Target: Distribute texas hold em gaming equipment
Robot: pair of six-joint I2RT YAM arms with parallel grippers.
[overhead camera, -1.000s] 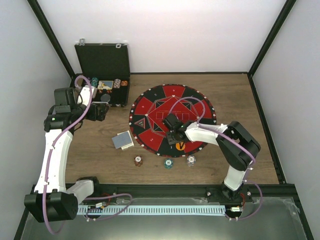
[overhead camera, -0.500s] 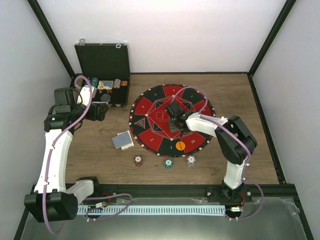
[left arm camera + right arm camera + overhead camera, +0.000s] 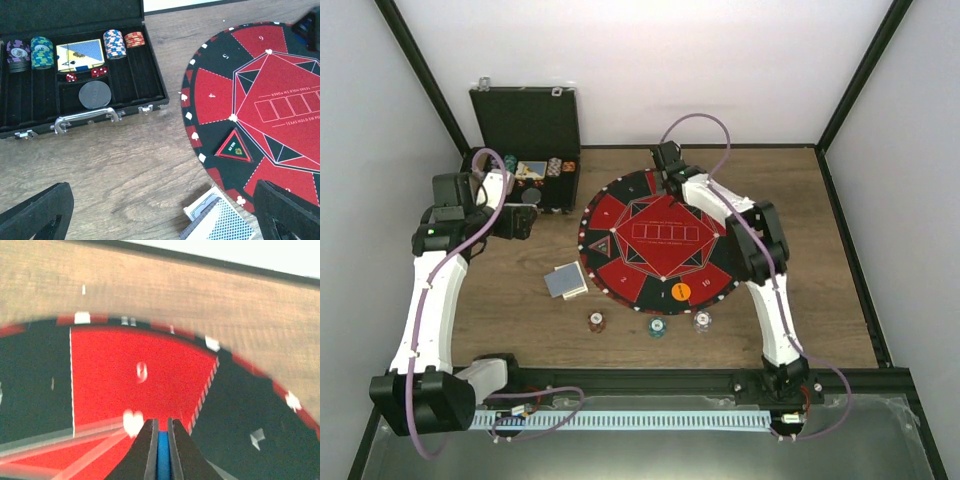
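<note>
My right gripper [image 3: 667,160] hangs over the far edge of the round red and black poker mat [image 3: 620,262]. In the right wrist view it [image 3: 161,426] is shut on a blue disc [image 3: 163,455] held edge-on between the fingers. An orange disc [image 3: 681,291] lies on the mat's near part. Three striped chips [image 3: 597,321], [image 3: 657,326], [image 3: 701,321] sit in a row on the wood in front of the mat. A deck of cards [image 3: 565,281] [image 3: 220,220] lies left of the mat. My left gripper [image 3: 525,222] [image 3: 160,215] is open above bare wood between deck and case.
The black hinged case [image 3: 527,140] stands open at the back left, with chip stacks [image 3: 115,43], a card pack [image 3: 80,54], red dice and a dark disc inside. A triangular marker [image 3: 233,147] lies on the mat's left side. Black frame posts border the table.
My right gripper has shut and swung from the mat's near part to its far edge, leaving the orange disc uncovered. The left arm has hardly moved.
</note>
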